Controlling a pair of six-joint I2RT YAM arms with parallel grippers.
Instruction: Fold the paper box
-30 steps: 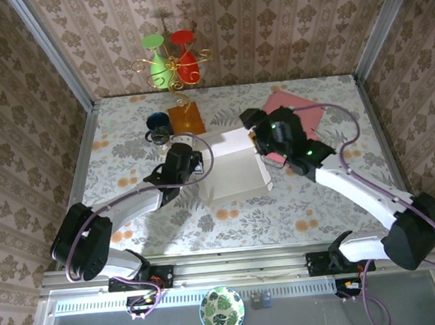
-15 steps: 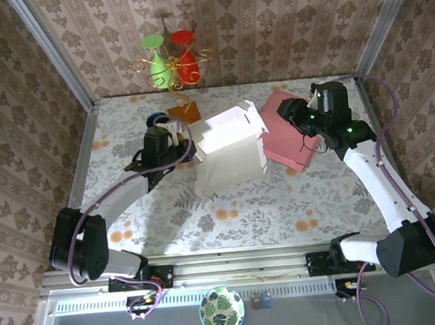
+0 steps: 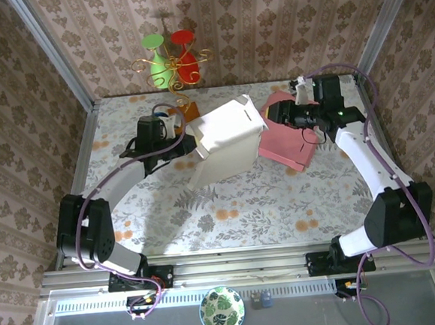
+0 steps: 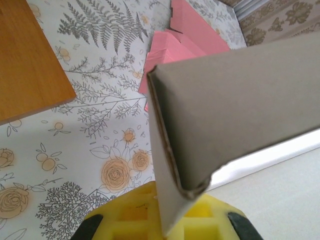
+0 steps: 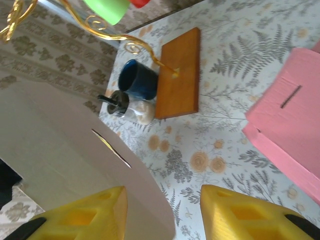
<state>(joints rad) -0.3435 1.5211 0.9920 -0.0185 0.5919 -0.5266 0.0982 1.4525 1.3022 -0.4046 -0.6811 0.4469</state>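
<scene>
Two arm bases bolted at the near rail, and nearer still, below the edge of the table, a leaf-patterned bowl.

Further in, at mid-table: white paper box, held up at a tilt, one flap sticking up at its far right corner. On its left edge, left gripper, clamped tight on the cardboard. Seen from the left wrist: yellow pads at the bottom of the view, with a folded grey-brown box wall pinched edge-on between them.

At the box's far right corner, right gripper, jaws apart at a middling width. Seen from the right wrist: two yellow fingers with floral tabletop showing in the gap, and the corner of a slotted box panel reaching in just beside the left-hand finger. Cannot tell whether that panel touches the finger.

Just right of the white box, under the right gripper: pink box, lying flat, a slot in its upper face.

Beyond, near the back edge: orange wooden board, with a dark blue mug just beside it. Rising from the board, a gold wire stand carrying a green cup and a red cup against the patterned wall.
</scene>
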